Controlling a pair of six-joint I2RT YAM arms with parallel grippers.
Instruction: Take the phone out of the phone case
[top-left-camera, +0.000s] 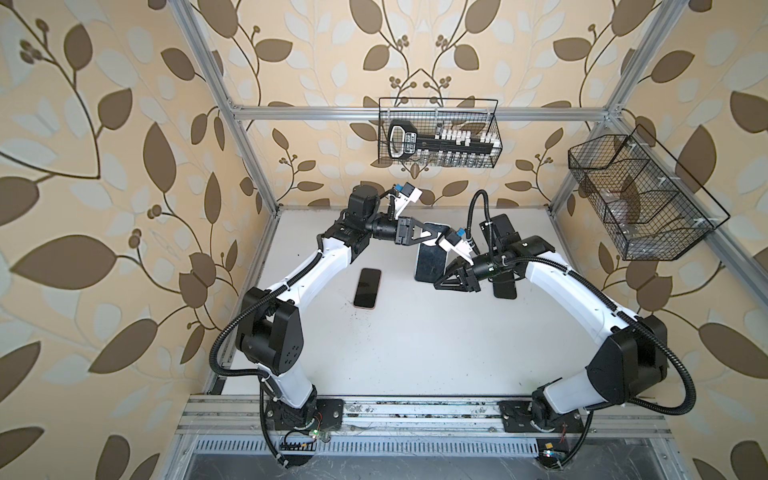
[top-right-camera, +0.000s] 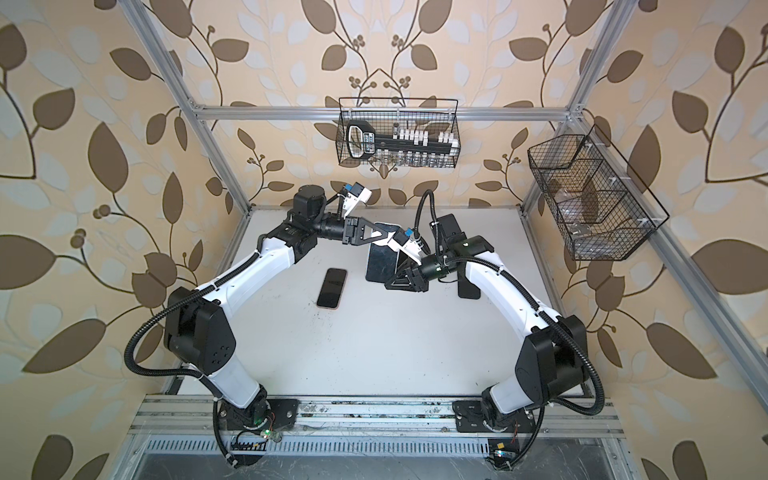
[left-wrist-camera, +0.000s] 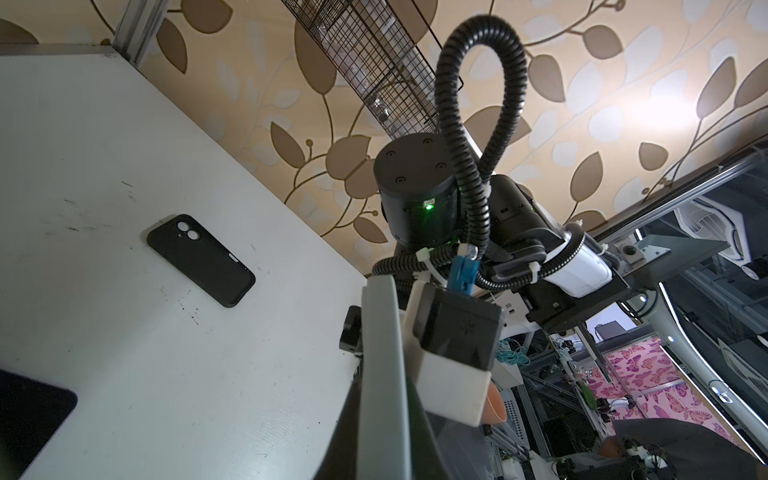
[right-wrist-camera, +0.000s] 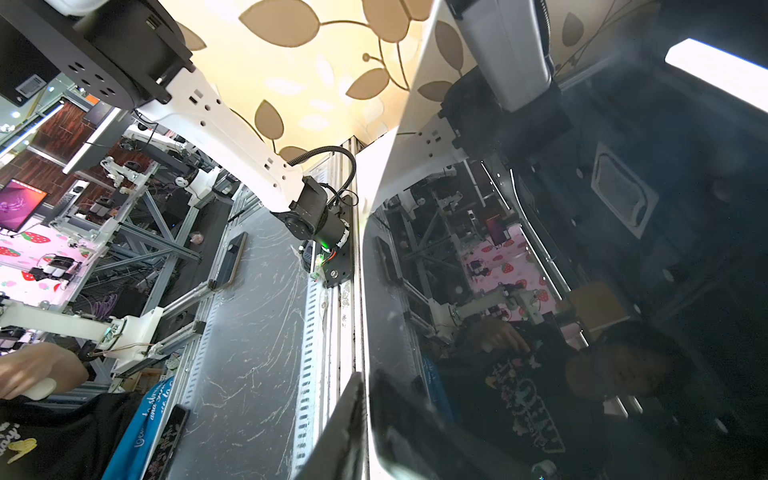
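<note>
While it hangs tilted above the back half of the white worktop (top-left-camera: 415, 353), the glossy dark phone (top-left-camera: 430, 262) in its pale-rimmed phone case (left-wrist-camera: 382, 365) sits between both arms. The left claw (top-left-camera: 436, 237) is closed on its upper edge, and the left wrist view shows the pale rim running between the fingers. The right claw (top-left-camera: 442, 279) straddles the lower edge; I cannot tell whether it pinches or only brackets it.

To the left, a second black phone with a tan rim (top-left-camera: 368, 287) lies flat, apart from both claws. An empty matte black case with camera cut-outs (left-wrist-camera: 199, 259) lies flat near the worktop's right edge. It shows partly under the right forearm. Toward the front rail a broad stretch of worktop opens between the arms.

A black wire basket (top-left-camera: 438, 99) hangs on the back rail, and a second wire basket (top-left-camera: 648, 245) hangs on the right wall.
</note>
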